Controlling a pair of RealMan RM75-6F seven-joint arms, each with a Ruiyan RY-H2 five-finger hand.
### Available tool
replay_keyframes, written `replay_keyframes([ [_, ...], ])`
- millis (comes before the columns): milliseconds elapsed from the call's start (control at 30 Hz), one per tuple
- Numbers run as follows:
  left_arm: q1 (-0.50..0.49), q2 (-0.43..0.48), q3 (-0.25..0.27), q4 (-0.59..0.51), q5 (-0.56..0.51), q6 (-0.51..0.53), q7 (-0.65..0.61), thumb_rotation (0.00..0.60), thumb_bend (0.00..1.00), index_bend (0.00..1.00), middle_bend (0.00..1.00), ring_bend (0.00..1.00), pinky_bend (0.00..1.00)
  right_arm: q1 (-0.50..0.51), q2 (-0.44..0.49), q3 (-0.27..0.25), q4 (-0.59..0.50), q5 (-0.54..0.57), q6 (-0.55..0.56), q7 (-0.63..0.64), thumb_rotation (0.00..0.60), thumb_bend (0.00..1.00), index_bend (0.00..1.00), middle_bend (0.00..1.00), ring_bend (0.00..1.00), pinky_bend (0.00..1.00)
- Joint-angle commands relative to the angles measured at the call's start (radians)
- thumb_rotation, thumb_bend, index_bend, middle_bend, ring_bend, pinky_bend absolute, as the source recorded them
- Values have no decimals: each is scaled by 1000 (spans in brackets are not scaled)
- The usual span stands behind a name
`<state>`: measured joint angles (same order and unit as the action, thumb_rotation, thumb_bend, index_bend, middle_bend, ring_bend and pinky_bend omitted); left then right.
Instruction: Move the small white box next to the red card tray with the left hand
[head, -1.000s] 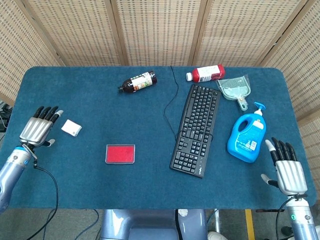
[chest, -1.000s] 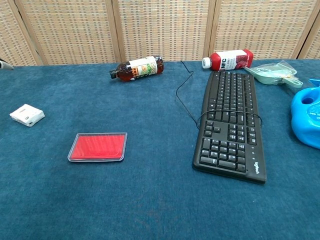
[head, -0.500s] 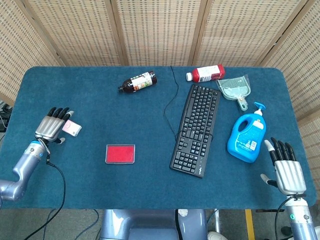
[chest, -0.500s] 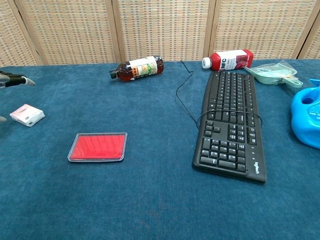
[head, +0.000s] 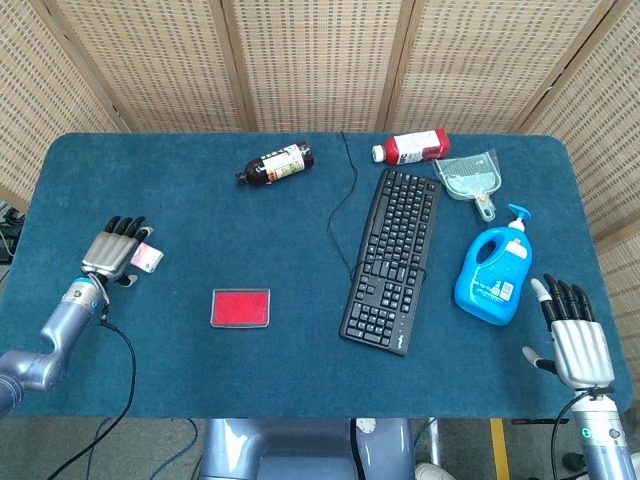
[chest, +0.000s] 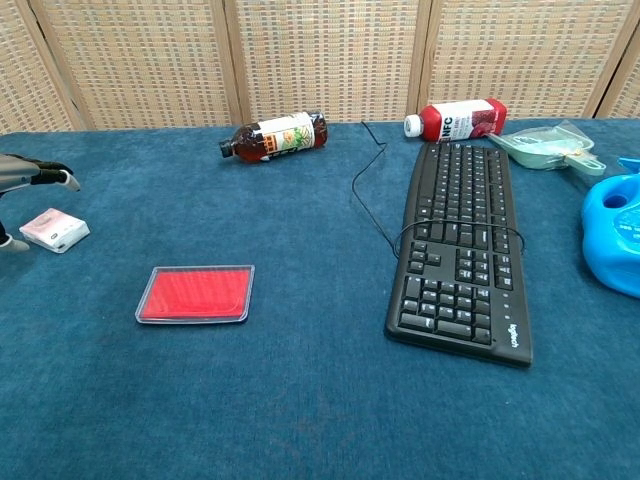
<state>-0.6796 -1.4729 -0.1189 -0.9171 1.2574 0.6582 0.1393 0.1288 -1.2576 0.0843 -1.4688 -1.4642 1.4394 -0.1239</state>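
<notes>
Low at the left side of the small white box (head: 147, 259), the left hand (head: 113, 250) has its fingers open around it — released, gripping nothing that shows. That box lies on the blue table (head: 200, 220), well left of the red card tray (head: 241, 307). At the near right corner, the right hand (head: 575, 340) hovers — fingers apart, empty.

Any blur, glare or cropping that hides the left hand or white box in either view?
Head view: even light, sharp; left hand partly covers the white box. Chest view: box clear, but the hand is cut off by the left edge. No glare.
</notes>
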Motion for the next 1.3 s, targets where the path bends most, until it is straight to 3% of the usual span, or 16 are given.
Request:
replay_keyframes([
  [33, -8, -9, 0, 9, -10, -10, 8, 600, 248, 120, 0, 0, 0, 0, 0, 1, 1, 2, -1, 1, 600, 0, 4, 0, 0, 0],
  [500, -25, -49, 3, 62, -67, -53, 25, 600, 262, 186, 0, 0, 0, 3, -1, 1, 4, 1, -3, 12, 600, 0, 5, 0, 0, 0],
  [767, -23, -76, 8, 87, -95, -63, 41, 600, 325, 382, 0, 0, 0, 2, -2, 0, 8, -5, 4, 19, 600, 0, 5, 0, 0, 0],
  [900, -16, -87, 8, 85, -91, -30, 41, 600, 336, 424, 0, 0, 0, 2, -3, -1, 8, -9, 7, 18, 600, 0, 6, 0, 0, 0],
  [1167, -2, -37, 0, -1, -73, 34, 28, 600, 343, 438, 0, 0, 0, 0, -2, -3, 6, -14, 13, 20, 600, 0, 6, 0, 0, 0],
  [1300, 15, 15, -5, -109, -65, 86, 31, 600, 339, 433, 0, 0, 0, -2, 3, -1, 2, -14, 15, 28, 600, 0, 6, 0, 0, 0],
])
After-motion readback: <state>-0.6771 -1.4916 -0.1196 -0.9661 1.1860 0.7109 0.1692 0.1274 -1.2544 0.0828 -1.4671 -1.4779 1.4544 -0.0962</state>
